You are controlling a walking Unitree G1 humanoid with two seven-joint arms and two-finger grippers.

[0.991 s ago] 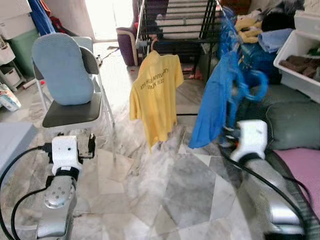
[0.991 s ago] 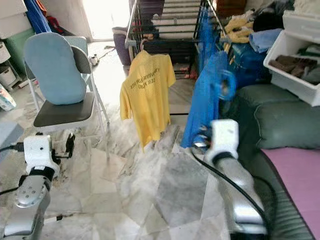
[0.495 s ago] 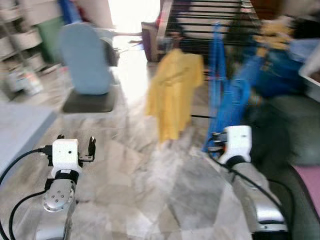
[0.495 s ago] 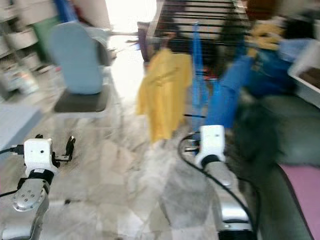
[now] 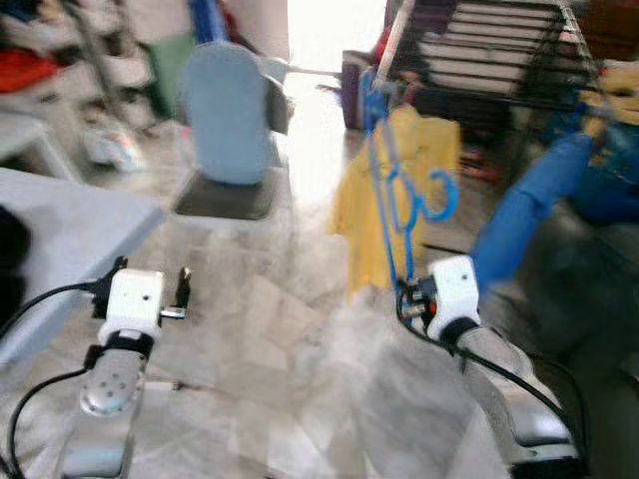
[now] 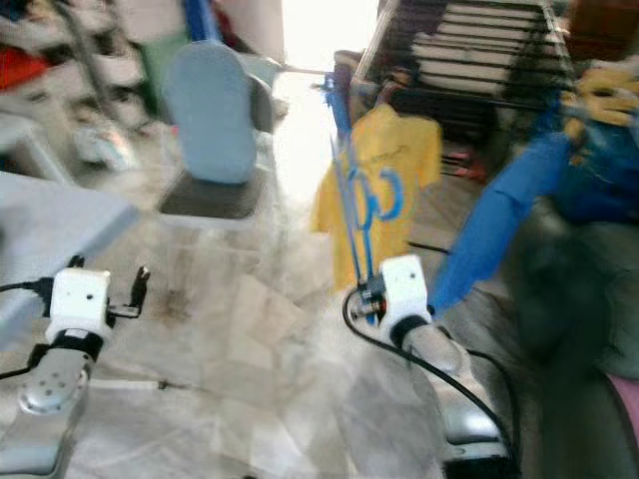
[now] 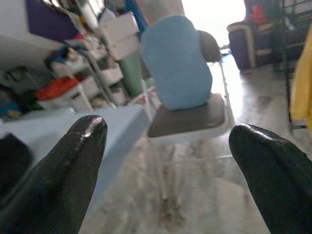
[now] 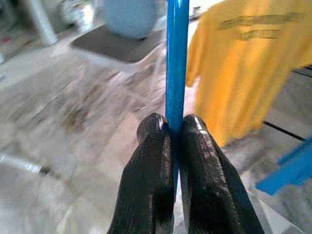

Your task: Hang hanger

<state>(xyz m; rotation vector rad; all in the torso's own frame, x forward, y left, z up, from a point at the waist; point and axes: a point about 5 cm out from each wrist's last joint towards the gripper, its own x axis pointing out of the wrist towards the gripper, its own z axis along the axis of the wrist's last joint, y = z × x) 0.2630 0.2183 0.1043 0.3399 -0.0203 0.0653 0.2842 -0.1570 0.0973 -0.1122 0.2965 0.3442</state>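
Marble floor (image 5: 300, 339), grey and white veined tiles, takes up most of the room in front of the robot, and the head views are pretty blurry.

Right pincer (image 8: 170, 127) is clamped tight on the blue hanger (image 5: 394, 190), fingers (image 8: 148, 165) pinching its thin bar from both sides. The hanger stands roughly upright above the pincer, with its curly hook part in front of the yellow shirt (image 5: 399, 190). That shirt hangs off the edge of a dark drying rack (image 5: 489, 50) at the back of the room.

Left pincer (image 5: 150, 284) is held out low over the floor on the left, fingers (image 7: 63, 165) spread wide apart with nothing between them. It faces a folding chair (image 5: 232, 130) with a light blue cushion on the backrest and a dark seat.

A pale grey desk (image 5: 60, 230) sits at the left edge, just beside the chair. Behind it there's cluttered shelving (image 7: 83, 73) with boxes and bits of clothing, too blurred to say much more. On the right hangs some blue cloth (image 5: 534, 200), near a dark sofa (image 5: 579, 289). Bright light comes in from a doorway (image 5: 329, 30) at the far end.
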